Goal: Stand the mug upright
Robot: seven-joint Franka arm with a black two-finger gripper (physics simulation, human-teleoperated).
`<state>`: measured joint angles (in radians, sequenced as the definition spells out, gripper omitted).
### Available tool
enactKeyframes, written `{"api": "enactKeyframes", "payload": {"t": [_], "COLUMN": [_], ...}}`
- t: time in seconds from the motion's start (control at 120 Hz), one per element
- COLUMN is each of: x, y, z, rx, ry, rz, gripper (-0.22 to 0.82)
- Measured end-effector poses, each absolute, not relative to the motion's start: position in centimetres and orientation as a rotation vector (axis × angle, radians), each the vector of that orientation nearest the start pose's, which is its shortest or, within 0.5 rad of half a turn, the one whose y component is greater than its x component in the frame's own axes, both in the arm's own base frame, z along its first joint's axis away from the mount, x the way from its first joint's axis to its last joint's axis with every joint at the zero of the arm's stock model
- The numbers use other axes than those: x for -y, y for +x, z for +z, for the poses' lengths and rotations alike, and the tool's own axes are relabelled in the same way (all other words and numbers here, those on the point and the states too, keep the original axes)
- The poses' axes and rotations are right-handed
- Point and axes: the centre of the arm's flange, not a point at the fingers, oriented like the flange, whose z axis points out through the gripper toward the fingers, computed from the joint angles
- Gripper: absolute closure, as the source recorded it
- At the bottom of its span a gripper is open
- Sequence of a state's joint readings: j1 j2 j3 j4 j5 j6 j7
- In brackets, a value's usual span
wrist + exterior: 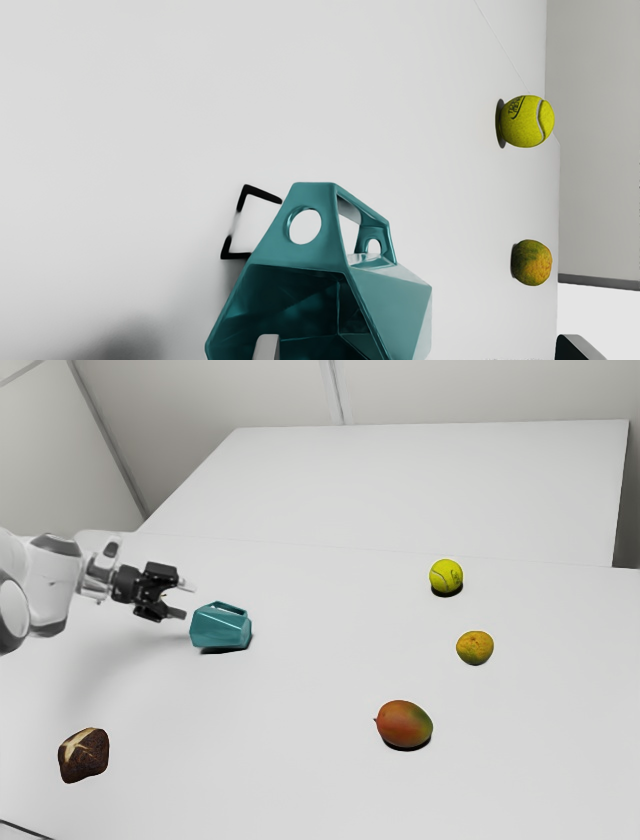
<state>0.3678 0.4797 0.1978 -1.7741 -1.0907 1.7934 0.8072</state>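
1. Gripper (187,601): black, low over the table, at the end of the pale arm (52,575) that enters at the exterior view's left. Fingers (267,348) spread apart, nothing clamped between them.
2. Wrist view: one fingertip overlaps the mug's mouth, the other is off past the mug's outer wall. Contact with the mug: cannot tell.
3. Mug (220,630): teal, faceted, tipped on its side on the table, not upright. Just beyond the fingertips in the exterior view. Mouth (295,300) faces the gripper; dark inner walls visible in the wrist view.
4. Handle (330,225): angular, pierced by a round hole, on the mug's side away from the exterior camera. A dark shadow outline (242,200) lies on the table beside it.
5. Brown lump (84,755), pale streaks on top: nearer the exterior camera than the mug, toward the exterior view's left. Kind uncertain.
6. Mango (404,724): red-orange going green, well apart from the mug, toward the exterior view's right.
7. Orange-yellow fruit (475,648): farther out, between mango and tennis ball, touching neither.
8. Tennis ball (446,576): yellow-green, a seam visible, farther from the exterior camera than the fruit.
9. Table (300,760): white, plain. Pale wall (480,390) behind.
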Motion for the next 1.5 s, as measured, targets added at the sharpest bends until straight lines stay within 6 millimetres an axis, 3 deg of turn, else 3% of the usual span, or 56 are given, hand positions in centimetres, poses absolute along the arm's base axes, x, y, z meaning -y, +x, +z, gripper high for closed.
{"api": "enactKeyframes", "payload": {"t": [0.2, 0.392, 0.5, 0.8, 0.95, 1.1, 1.208, 1.308, 1.367, 1.425, 1.5], "x": [-25.1, -21.9, -21.4, -21.7, -21.7, -21.7, -20.8, -19.4, -17.4, -15.3, -14.2], "y": [58.2, 58.5, 58.6, 58.7, 58.8, 58.9, 59.3, 60.5, 61.6, 62.3, 62.9], "z": [28.2, 26.9, 26.7, 27.3, 27.8, 28.3, 32.2, 38.4, 41.5, 42.5, 42.6], "rx": [-0.251, -0.199, -0.186, -0.166, -0.163, -0.166, -0.119, 0.004, 0.138, 0.265, 0.38], "ry": [2.151, 2.122, 2.121, 2.131, 2.129, 2.129, 2.142, 2.219, 2.328, 2.467, 2.645], "rz": [0.325, 0.307, 0.314, 0.354, 0.367, 0.371, 0.399, 0.429, 0.403, 0.346, 0.307], "gripper": [0.0, 0.0, 0.02, 0.58, 0.7, 0.74, 0.76, 0.77, 0.77, 0.77, 0.77]}}
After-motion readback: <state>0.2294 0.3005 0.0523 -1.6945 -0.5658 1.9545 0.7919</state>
